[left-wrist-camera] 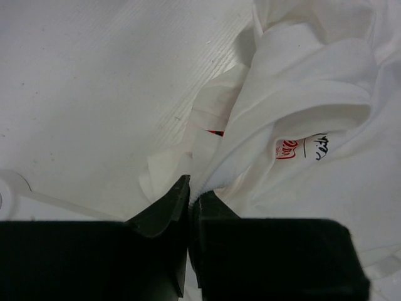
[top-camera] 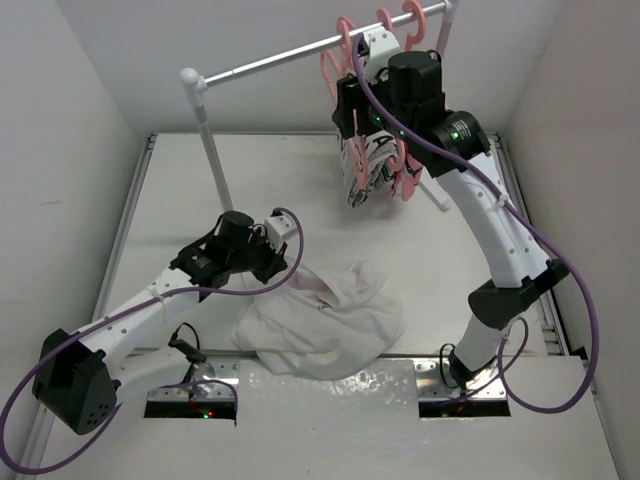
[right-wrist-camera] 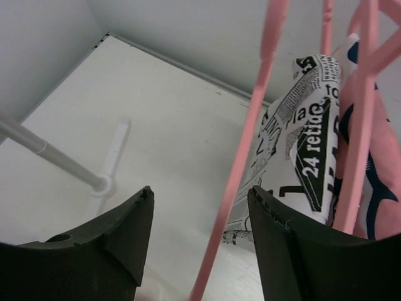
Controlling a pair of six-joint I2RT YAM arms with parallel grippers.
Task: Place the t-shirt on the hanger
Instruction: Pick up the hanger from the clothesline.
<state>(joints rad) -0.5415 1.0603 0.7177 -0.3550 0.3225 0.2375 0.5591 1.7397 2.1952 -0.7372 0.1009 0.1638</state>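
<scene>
At the far side of the bench [top-camera: 180, 200] a grey rail [top-camera: 270, 59] on a thin post [top-camera: 213, 150] carries several salmon-pink hangers. A black-and-white printed garment [right-wrist-camera: 313, 144] and a pink garment with dark lines [right-wrist-camera: 382, 163] hang on the right part of the rail, very close behind the right gripper [right-wrist-camera: 200, 191], and they crowd this place. The jaws of this gripper stand partly open. One thin arm of the hanger [right-wrist-camera: 247, 144] passes between them, nearer to the right-hand finger, and they do not clamp it. In the wrist view this arm runs steeply from top to bottom and leans a little to the right at its top.

The t-shirt [top-camera: 330, 325] lies on the bench near the arm bases, well apart from the rail. It is plain white and crumpled in a soft heap with deep folds. A small label with red and black marks [left-wrist-camera: 301, 149] shows inside one fold. The heap is wider than it is deep, and its long axis runs left to right along the near edge. The left gripper [left-wrist-camera: 191, 191] is at its upper left corner, with the jaws closed tight on a folded edge of the cloth.
</scene>
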